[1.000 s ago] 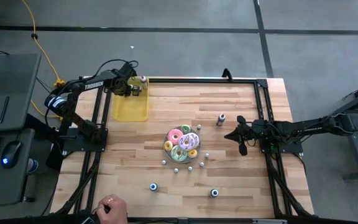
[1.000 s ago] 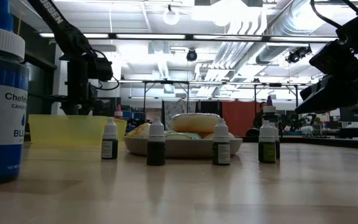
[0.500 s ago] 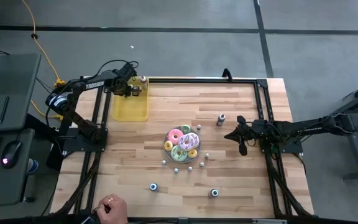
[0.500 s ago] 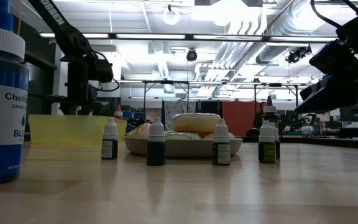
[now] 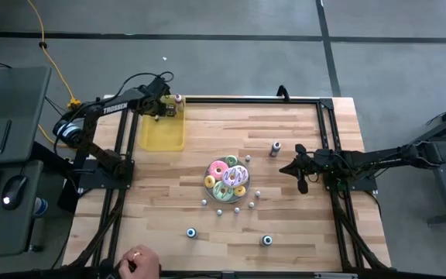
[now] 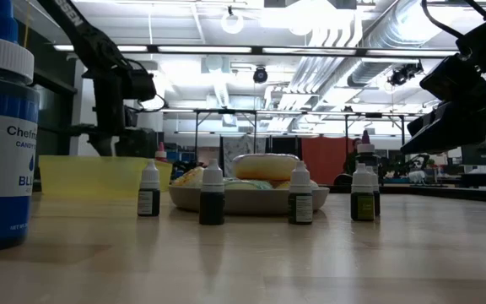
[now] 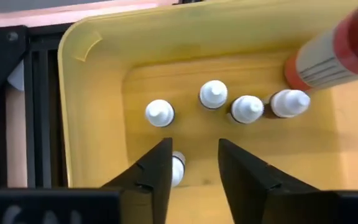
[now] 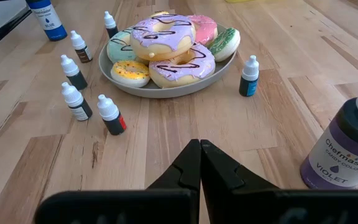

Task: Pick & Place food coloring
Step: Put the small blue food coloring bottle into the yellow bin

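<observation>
The tabletop (image 5: 300,225) is a wooden slab with an arm at each side, so each arm covers its own half of the work. At the far left corner sits a yellow bin (image 5: 161,136), which looks to be the drop-off for the food coloring: the left wrist view shows five small white-capped bottles (image 7: 247,109) already standing or lying on its floor, with a larger red bottle (image 7: 334,53) leaning in from one corner. The left hand (image 5: 163,107) hangs over the far end of that bin, its fingers (image 7: 151,177) parted with nothing between them and one small bottle just beyond their tips; by my reading it is empty over the bin because that is where a carried bottle gets let go. In the middle of the tabletop a plate (image 5: 207,183) holds frosted doughnuts (image 5: 227,177), and it appears to be only an obstacle to work around. The remaining food coloring rings it: small bottles (image 8: 73,101) stand close by the plate on the near side, and larger ones, such as the violet bottle (image 8: 344,149), stand farther out. The right hand (image 5: 290,169) waits just right of the plate, low over the wood, fingers pressed together on nothing, facing the cluster it can most easily reach.
</observation>
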Tool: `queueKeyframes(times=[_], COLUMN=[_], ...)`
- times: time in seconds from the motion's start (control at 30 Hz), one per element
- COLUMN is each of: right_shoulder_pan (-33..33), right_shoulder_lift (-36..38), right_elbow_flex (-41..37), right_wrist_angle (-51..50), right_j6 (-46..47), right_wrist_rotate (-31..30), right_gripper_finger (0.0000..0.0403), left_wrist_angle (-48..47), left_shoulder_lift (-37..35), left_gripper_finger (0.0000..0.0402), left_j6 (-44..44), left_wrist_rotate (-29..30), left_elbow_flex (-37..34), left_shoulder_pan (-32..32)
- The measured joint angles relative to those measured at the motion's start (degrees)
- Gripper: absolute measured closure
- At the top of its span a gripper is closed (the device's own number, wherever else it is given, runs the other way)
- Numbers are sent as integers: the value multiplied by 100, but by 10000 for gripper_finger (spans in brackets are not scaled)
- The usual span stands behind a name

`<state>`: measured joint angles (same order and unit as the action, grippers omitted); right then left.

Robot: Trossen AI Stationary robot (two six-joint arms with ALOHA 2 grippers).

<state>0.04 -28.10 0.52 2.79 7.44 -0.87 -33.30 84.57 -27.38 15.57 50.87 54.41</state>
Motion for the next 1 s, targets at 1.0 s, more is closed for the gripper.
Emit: queueKeyframes(times=[1.0], right_shoulder_pan=[2], right_shoulder_lift=[-2], right_elbow_flex=[0], right_wrist_angle=[0], right_j6=[0], right_wrist_rotate=[-2], right_gripper_finger=[402], left_wrist_angle=[-294], left_shoulder_lift=[-1357], left_gripper_finger=[120], left_j6=[1076], left_wrist_rotate=[-381], left_elbow_flex=[2021], left_shoulder_pan=[-1359])
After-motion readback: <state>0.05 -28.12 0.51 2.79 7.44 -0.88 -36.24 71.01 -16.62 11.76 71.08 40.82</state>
